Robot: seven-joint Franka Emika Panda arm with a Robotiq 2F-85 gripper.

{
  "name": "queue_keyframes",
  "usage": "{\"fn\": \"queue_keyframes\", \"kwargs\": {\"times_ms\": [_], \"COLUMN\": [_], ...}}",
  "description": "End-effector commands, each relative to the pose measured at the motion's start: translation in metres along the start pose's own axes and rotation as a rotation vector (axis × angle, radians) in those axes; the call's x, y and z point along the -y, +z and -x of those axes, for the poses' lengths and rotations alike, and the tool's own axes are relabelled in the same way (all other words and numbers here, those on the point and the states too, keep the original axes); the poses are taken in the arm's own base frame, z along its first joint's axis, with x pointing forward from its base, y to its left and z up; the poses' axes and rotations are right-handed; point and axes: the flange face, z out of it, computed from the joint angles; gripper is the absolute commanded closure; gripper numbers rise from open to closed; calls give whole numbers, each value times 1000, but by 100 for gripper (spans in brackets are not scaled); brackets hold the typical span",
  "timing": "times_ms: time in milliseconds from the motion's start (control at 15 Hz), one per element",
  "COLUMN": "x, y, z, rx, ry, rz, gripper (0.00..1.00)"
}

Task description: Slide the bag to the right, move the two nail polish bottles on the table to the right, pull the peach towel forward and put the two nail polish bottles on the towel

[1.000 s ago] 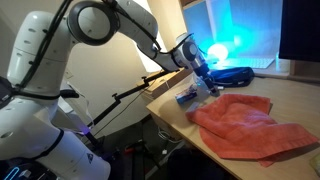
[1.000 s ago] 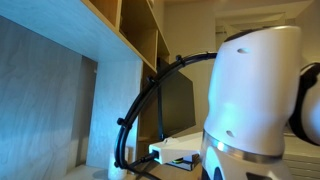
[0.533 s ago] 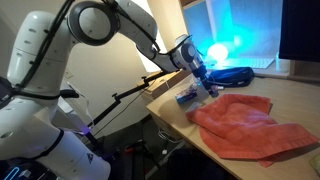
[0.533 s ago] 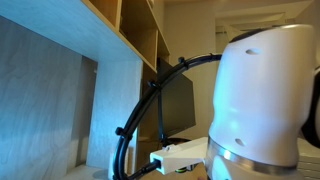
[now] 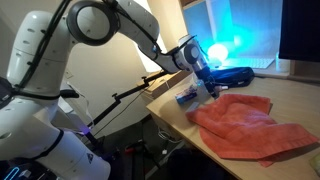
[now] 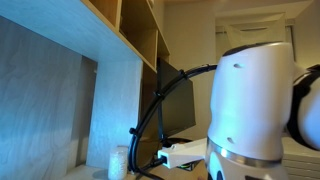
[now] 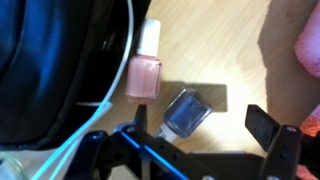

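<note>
Jaws wide open and empty, low over the desk. Two nail polish bottles: the blue bottle sits roughly between the tips, and the pink bottle with a white cap is just beside it, against the dark pouch. One peach towel lies crumpled nearby, cut off in the wrist view; the robot's white body blocks most of an exterior view, but I can make out the bag.

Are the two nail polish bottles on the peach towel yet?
No, the pink bottle and the blue bottle rest on bare table, off the peach towel.
</note>
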Motion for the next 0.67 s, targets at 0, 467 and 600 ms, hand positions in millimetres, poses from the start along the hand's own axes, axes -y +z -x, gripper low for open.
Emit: {"fn": "queue_keyframes", "kwargs": {"times_ms": [0,467,600], "x": [11,17,19], "y": [-1,4,5], "z": [3,4,5], "rx": [-19,-19,-16], "ry": [42,93,115], "rz": [-2,-33,-48], "gripper": [0,0,0]}}
